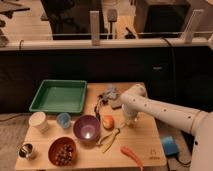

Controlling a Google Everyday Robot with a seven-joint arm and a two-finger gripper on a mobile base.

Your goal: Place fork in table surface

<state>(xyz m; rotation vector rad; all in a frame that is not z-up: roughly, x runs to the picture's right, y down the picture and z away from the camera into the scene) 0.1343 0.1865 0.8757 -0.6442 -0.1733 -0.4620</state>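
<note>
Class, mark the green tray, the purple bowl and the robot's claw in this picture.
green tray (59, 97): camera view, bare floor of the tray.
purple bowl (82, 125): camera view, its inner wall.
claw (101, 104): camera view, between its fingertips, just right of the tray.

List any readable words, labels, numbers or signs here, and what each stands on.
No text is legible.
Dark mark on the table surface, near corner: too small to read.
Pincer, shut, over the table's far middle: no marking visible.
</note>
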